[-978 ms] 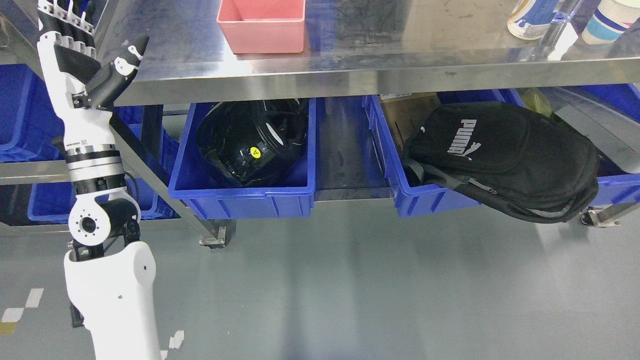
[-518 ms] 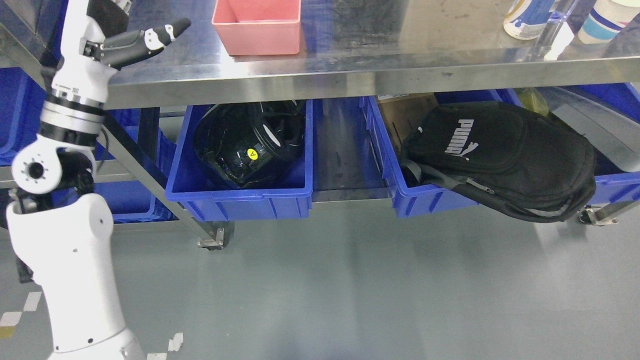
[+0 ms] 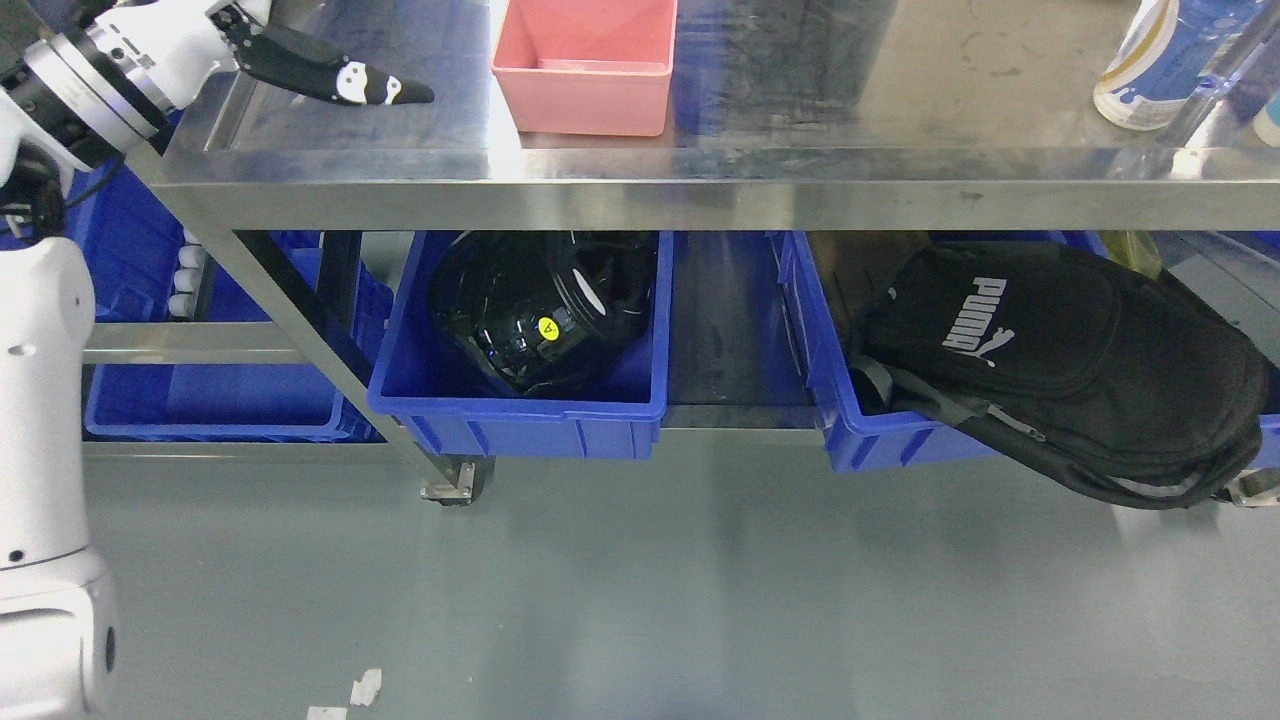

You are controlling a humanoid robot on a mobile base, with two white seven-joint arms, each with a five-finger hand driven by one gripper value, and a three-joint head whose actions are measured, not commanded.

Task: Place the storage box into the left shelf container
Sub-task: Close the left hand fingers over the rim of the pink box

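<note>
Landmark: stainless steel table (image 3: 700, 185), two tiers, on castors.

Task item: pink storage box (image 3: 585, 65), open-topped and apparently empty, standing upright on the table top near its front edge, left of centre. Untouched; nothing grips it.

Destination: blue shelf container (image 3: 520, 415), the left one of two on the table's lower shelf, directly below the box. It already holds a glossy black helmet (image 3: 545, 315) with a yellow sticker, which fills most of it.

Left hand (image 3: 300, 65): over the table top's left end, well apart from the box. One dark finger, probably the thumb, points toward the box; the rest of the hand is cut off by the upper frame edge, so I cannot tell whether it is spread or curled. It carries nothing visible.

Right hand: not visible.

Progress: judged at the start. Reach, grasp, lift, lowering and release all remain.

Other stock: black Puma backpack (image 3: 1060, 370) overhanging the right blue container (image 3: 890, 445) on the lower shelf; a white-and-blue bottle (image 3: 1140, 70) on the table top's right end, partly cropped.

Obscured: the helmet's rear and both containers' back walls lie under the table top. Blue bins left of the table frame are partly hidden by the arm.
</note>
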